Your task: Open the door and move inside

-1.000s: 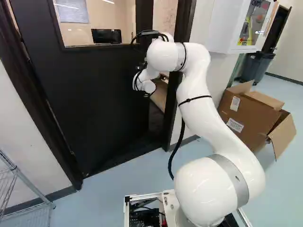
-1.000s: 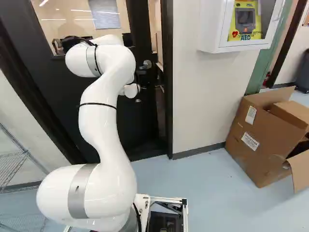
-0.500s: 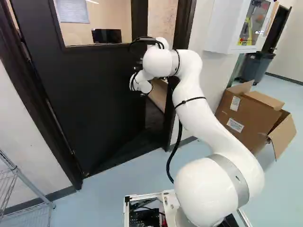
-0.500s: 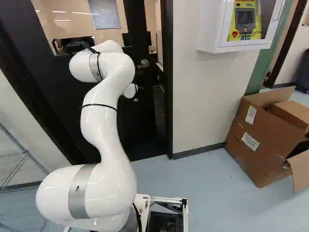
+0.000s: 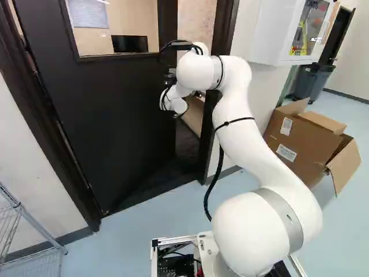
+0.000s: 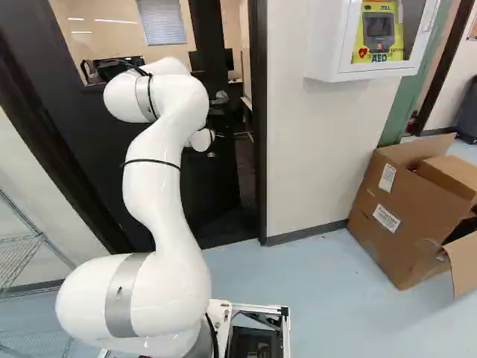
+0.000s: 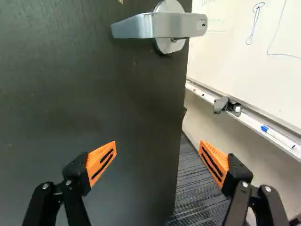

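Door, partly open, ahead of the claw; lever handle, on the door, above the claw. Claw: released, fingers wide apart. Whiteboard, ahead of the claw, past the door's free edge.

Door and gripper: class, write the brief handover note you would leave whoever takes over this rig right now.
Gripper: open, holding nothing, facing the door near its free edge.
Door: ajar, swung inward from its frame; the lever handle is ahead of the gripper, not gripped.
Done: door unlatched and partly open.
Left: probably push the door wider, then drive the base through; it is not yet inside.
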Motion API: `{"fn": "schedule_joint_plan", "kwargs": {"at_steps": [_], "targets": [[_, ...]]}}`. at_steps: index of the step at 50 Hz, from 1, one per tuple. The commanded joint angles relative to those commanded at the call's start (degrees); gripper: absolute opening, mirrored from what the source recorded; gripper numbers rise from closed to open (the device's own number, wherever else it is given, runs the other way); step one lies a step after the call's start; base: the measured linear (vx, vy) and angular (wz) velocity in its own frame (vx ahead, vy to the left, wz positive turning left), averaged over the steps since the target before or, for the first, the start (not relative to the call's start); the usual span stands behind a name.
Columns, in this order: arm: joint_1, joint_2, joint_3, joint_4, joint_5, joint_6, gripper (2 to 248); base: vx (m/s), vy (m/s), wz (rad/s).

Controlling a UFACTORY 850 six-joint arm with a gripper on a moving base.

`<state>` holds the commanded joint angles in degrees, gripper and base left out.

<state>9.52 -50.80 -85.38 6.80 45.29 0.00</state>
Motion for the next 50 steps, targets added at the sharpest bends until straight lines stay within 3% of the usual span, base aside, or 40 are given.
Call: {"fn": "schedule_joint_plan", "kwargs": {"at_steps": [50], "targets": [[-1.95, 13.71, 19.38, 0.23, 0.0, 0.0, 247, 0.0, 0.0, 0.0]]}}
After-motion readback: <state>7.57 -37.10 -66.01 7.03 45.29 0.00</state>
